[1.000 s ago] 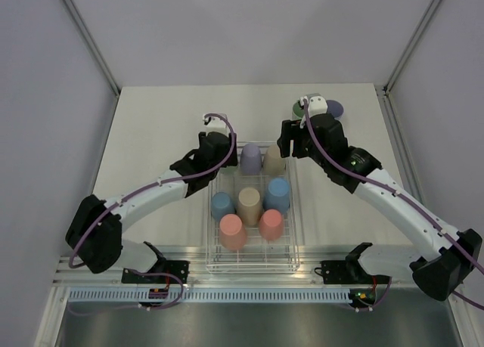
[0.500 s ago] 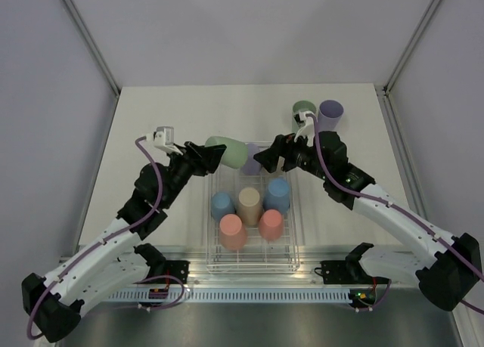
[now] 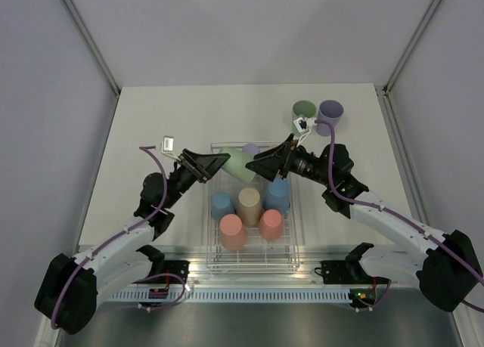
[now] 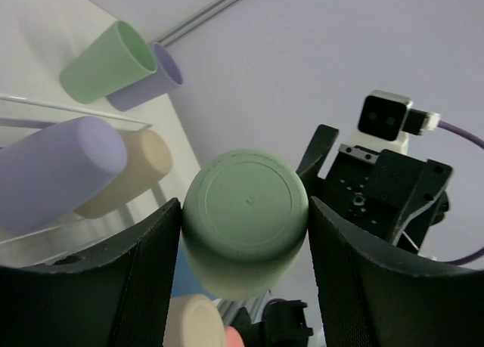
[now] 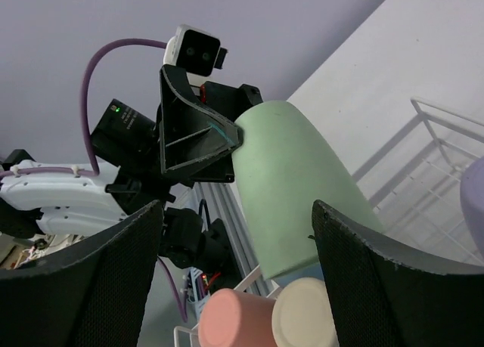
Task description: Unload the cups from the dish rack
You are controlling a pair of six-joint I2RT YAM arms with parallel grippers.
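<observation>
My left gripper (image 3: pixel 218 162) is shut on a pastel green cup (image 3: pixel 236 165) and holds it on its side above the far end of the clear dish rack (image 3: pixel 293 233). In the left wrist view the cup's base (image 4: pixel 246 211) sits between both fingers. My right gripper (image 3: pixel 262 162) is open, and its fingers are just short of the cup's wide end (image 5: pixel 299 188). Several cups stand upside down in the rack: purple (image 3: pixel 251 148), blue (image 3: pixel 222 205), beige (image 3: pixel 249 204), blue (image 3: pixel 277 193), pink (image 3: pixel 232 230) and coral (image 3: pixel 271 224).
A green cup (image 3: pixel 304 110) and a purple cup (image 3: pixel 330 113) stand upright on the table at the far right, beyond the rack. Grey walls close in the table on three sides. The arm bases sit on the metal rail at the near edge.
My left gripper has lifted the green cup out of the rack's far left corner and turned it on its side. My right gripper came from the far right cups to meet it.
</observation>
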